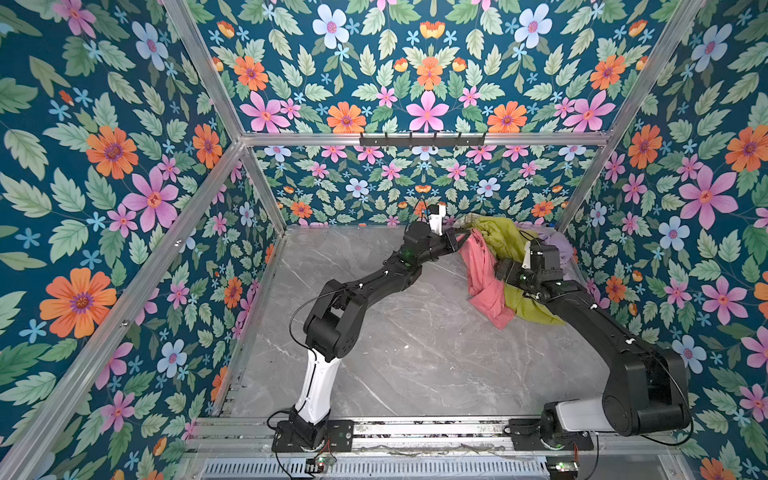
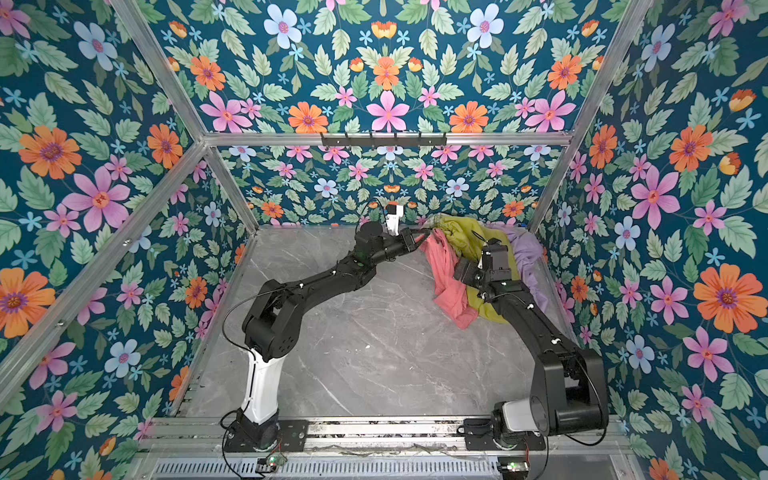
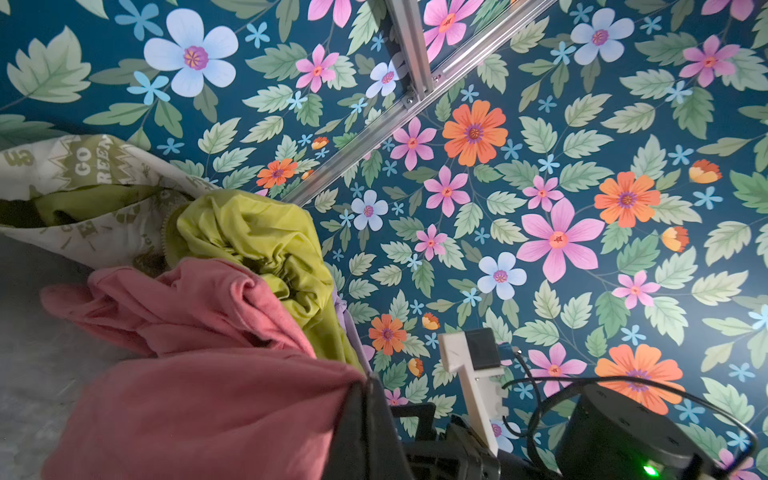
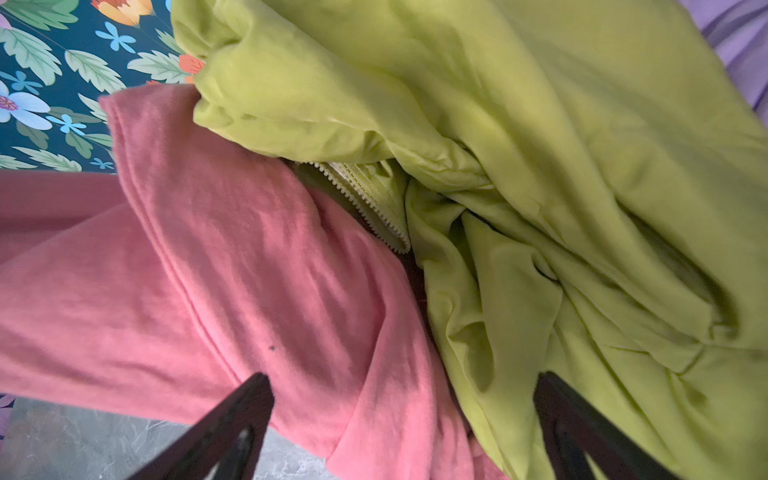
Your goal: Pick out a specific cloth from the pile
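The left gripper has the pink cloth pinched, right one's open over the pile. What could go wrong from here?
The left gripper pinches only a bunched edge of the salmon-pink cloth; it may slip when pulled. The olive-green cloth lies against and over the pink one, so it may drag along. The open right gripper straddles both cloths and could close on the green one too.

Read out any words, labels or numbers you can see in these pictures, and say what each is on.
"GO": printed on the cream patterned cloth, left wrist view.
"REEN": beside it on that cloth, with any earlier letter out of sight.
Other marks on that cloth: too crumpled to read.
Nothing else readable.
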